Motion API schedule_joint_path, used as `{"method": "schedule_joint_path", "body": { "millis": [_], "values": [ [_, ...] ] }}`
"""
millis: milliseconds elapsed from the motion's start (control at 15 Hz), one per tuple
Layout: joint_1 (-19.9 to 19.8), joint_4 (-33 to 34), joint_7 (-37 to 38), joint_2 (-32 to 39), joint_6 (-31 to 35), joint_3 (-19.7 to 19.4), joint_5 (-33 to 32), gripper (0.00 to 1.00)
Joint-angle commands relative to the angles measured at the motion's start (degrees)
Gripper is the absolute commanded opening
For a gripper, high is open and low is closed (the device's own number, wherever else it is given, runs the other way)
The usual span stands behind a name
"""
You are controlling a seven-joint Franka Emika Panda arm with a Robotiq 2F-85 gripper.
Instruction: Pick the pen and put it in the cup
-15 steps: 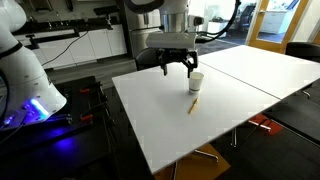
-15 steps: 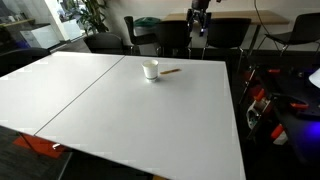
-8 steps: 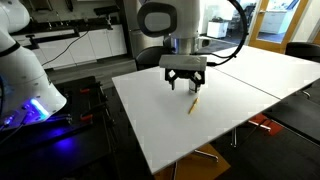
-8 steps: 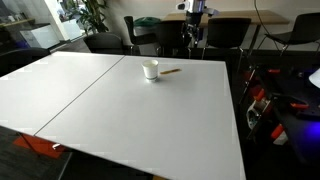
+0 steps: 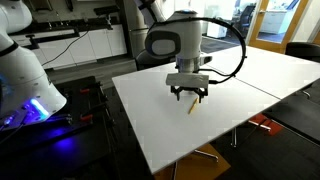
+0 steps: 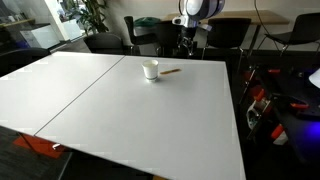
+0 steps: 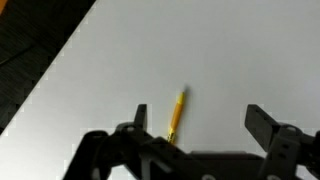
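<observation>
Wrist view: gripper (image 7: 200,118) hovering low above pen (image 7: 176,112), fingers (image 7: 262,122) standing wide apart, gripping nothing. Pen lying flat on white table (image 7: 230,50), sitting between fingers, nearer finger at picture's left. Exterior view showing cup (image 6: 150,70) standing upright just beside pen, near table's far edge.

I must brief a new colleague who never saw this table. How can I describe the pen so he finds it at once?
Look at the large white table, then the small white cup near its far edge. The pen lies flat beside it: a thin yellowish stick, while the cup is white and upright.
</observation>
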Motion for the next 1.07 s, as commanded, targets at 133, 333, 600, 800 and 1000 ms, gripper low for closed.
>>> {"method": "schedule_joint_path", "body": {
  "millis": [133, 333, 600, 800, 1000],
  "values": [
    [-1.0, 4.4, 4.5, 5.4, 1.9, 2.0, -3.2, 1.0],
    [-1.3, 5.8, 7.2, 7.1, 2.2, 2.9, -3.8, 1.0],
    [-1.3, 7.5, 10.6, 8.5, 1.5, 4.0, -3.7, 1.0],
    [-0.9, 8.8, 14.2, 9.4, 0.9, 4.3, -3.8, 1.0],
    [-0.1, 10.1, 16.8, 10.5, 0.6, 4.1, -4.9, 1.0]
  ]
}}
